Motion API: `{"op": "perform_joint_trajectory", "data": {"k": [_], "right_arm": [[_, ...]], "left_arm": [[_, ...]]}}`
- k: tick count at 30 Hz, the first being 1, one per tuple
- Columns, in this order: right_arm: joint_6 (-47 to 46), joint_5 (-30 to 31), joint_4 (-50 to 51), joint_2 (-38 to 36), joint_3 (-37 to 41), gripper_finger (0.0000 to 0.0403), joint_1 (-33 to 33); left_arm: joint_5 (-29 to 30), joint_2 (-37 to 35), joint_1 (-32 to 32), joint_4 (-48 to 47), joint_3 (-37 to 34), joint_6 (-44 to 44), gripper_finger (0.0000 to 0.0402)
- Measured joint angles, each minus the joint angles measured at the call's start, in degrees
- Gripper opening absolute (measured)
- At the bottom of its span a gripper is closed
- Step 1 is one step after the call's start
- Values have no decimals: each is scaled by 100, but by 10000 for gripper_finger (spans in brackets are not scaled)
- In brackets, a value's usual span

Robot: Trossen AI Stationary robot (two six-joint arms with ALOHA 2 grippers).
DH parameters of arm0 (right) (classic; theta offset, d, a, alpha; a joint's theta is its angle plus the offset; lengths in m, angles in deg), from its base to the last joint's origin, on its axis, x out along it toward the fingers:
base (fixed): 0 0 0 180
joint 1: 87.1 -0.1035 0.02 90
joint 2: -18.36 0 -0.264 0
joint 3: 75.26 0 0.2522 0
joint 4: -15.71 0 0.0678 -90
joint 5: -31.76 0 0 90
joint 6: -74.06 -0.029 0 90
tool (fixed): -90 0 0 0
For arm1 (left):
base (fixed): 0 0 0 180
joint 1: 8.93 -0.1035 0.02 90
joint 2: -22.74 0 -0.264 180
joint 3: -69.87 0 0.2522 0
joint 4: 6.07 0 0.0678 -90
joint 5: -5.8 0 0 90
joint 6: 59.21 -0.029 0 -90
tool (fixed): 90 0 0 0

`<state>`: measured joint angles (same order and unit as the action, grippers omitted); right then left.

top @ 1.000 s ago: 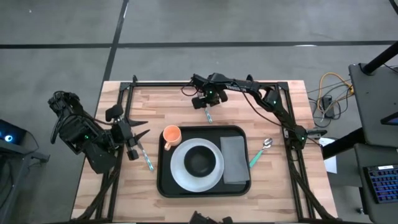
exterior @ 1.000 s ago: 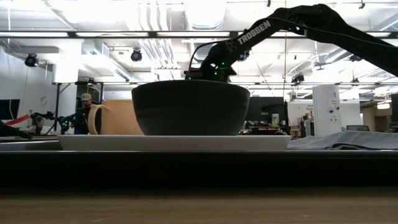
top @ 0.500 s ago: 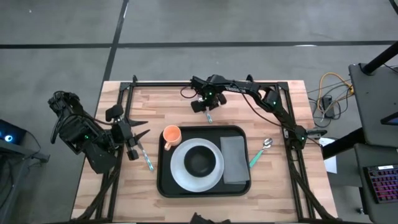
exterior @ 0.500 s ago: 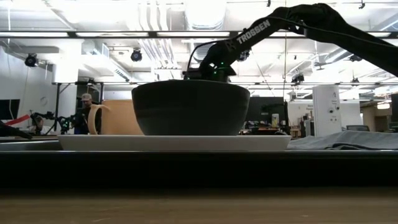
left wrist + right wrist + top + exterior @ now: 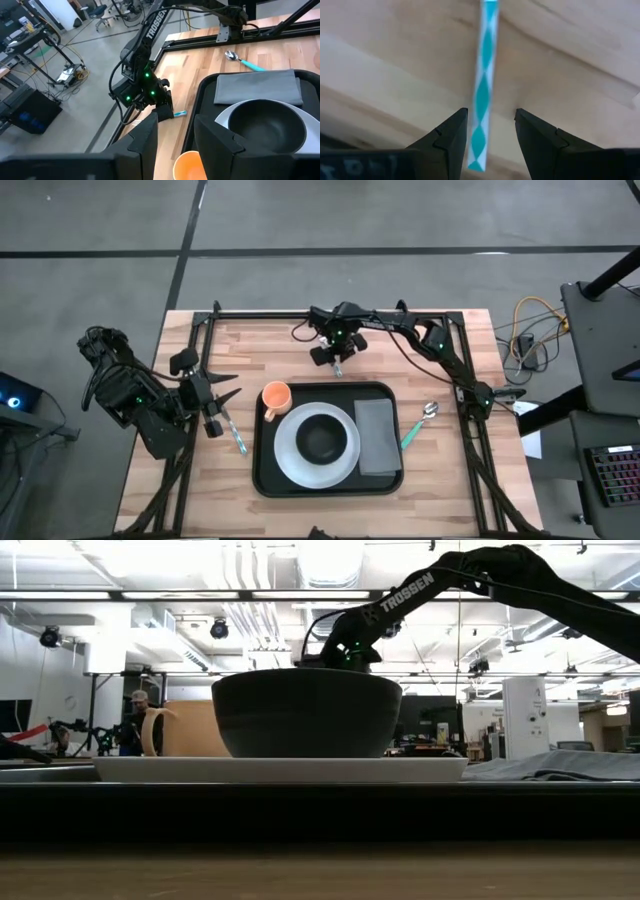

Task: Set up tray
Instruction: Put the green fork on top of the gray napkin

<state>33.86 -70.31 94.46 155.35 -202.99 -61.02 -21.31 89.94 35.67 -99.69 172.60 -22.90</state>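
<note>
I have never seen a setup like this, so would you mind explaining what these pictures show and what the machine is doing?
These are four cameras on one moment. Two dark robot arms work at a wooden table. One camera looks straight down, one sits at table height, and one rides on each wrist.

On the table lies a black tray holding a white plate with a black bowl, an orange cup and a grey napkin. A teal-handled spoon lies beside the tray.

The right end effector is open just behind the tray, its fingers either side of a teal utensil handle lying on the wood. The left end effector waits, open, at the table's left, near another teal-handled utensil. Nothing is held.
</note>
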Motion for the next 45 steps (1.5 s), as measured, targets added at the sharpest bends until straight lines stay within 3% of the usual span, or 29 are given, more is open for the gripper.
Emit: {"op": "perform_joint_trajectory", "data": {"k": [9,15,21,27,35,45], "right_arm": [[597,-1,-163,2,-850,155,9],[615,452,-626,2,-1414,155,46],[403,458,-993,2,-1207,150,114],[555,520,-451,7,-771,132,193],[858,299,-441,11,-614,115,192],[992,142,-446,11,-536,165,253]], "left_arm": [[0,0,0,2,0,-22,110],[0,1,1,-2,0,-22,110],[2,0,1,-2,0,-76,110],[0,0,0,-2,0,-79,110],[0,1,0,-4,0,-81,110],[0,0,0,-2,0,-71,110]]}}
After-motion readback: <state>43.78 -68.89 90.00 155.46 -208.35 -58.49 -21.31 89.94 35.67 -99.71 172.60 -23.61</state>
